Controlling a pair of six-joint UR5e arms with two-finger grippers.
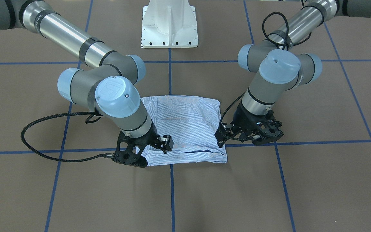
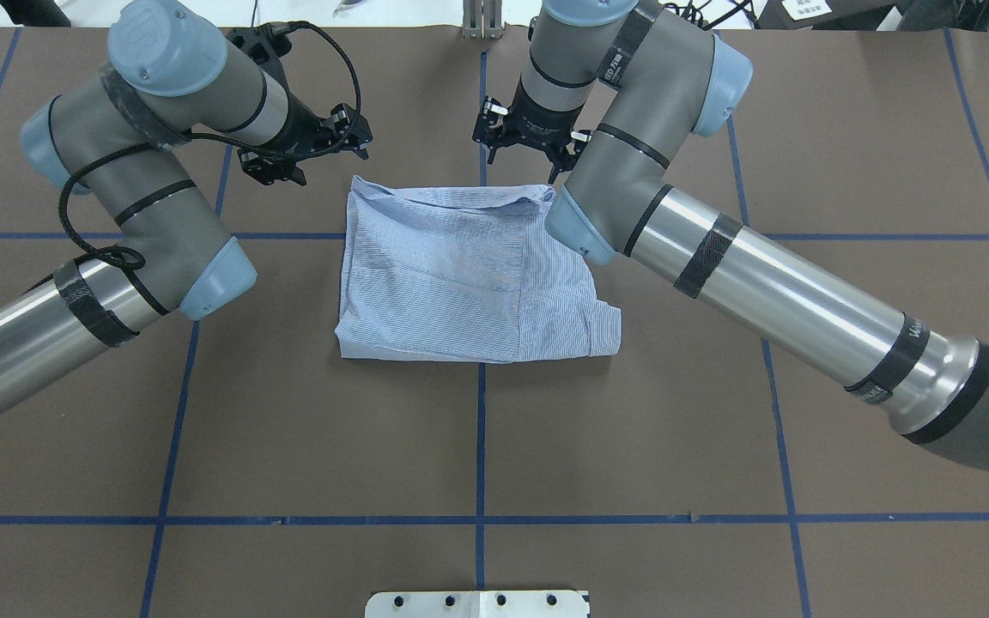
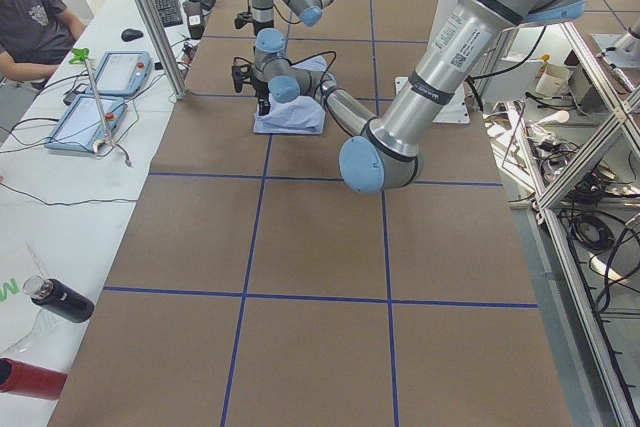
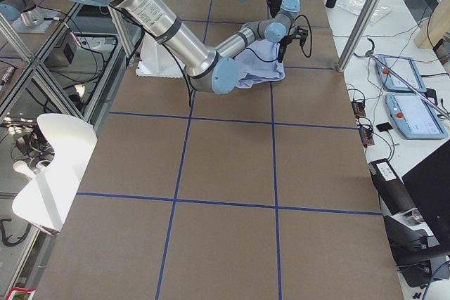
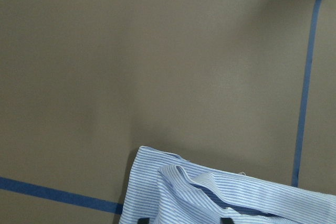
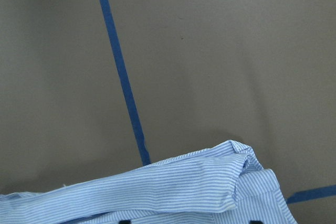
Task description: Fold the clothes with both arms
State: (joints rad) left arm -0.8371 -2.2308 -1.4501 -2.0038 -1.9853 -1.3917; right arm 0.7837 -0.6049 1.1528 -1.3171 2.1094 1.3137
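Brown table (image 2: 288, 412), folded shirt (image 2: 460, 283) at centre, left gripper (image 2: 310, 150) and right gripper (image 2: 529, 142) spread open by its far corners

Shirt (image 2: 460, 283) lies on table (image 2: 477, 446)

Blue-taped table (image 2: 632, 429), white pedestal (image 1: 169, 29)

Both arms reach forward and downward, left pincer (image 1: 251, 137) and right pincer (image 1: 147, 151) spread apart.
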